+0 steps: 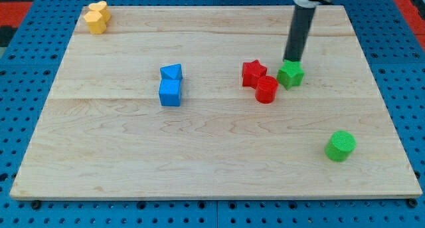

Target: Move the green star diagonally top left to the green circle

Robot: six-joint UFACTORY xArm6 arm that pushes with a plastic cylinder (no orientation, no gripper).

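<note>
A: Where is the green star (291,74) placed?

B: It is found right of the board's middle, just beside the red cylinder (266,90), with the red star (253,73) a little further to the view's left; the green circle (340,145) lies well apart, toward the view's bottom right.

A: And my tip (293,59)?

B: It is set against the top edge of the green star, touching it or nearly so; nothing is gripped, since only a bare rod is carried and no jaws exist to be opened or closed.

A: What might be spoiled from here?

B: The star is already up and to the left of the circle, though far off; if it is pushed straight down the view, it could be driven too low and left beside the circle instead of diagonally above it; if the push is angled leftward, the red cylinder would probably be struck and shoved along; an off-centre contact could let the star be spun aside.

A: And the blue blocks (170,86), the yellow ones (97,17)?

B: Both pairs are judged safely distant.
</note>
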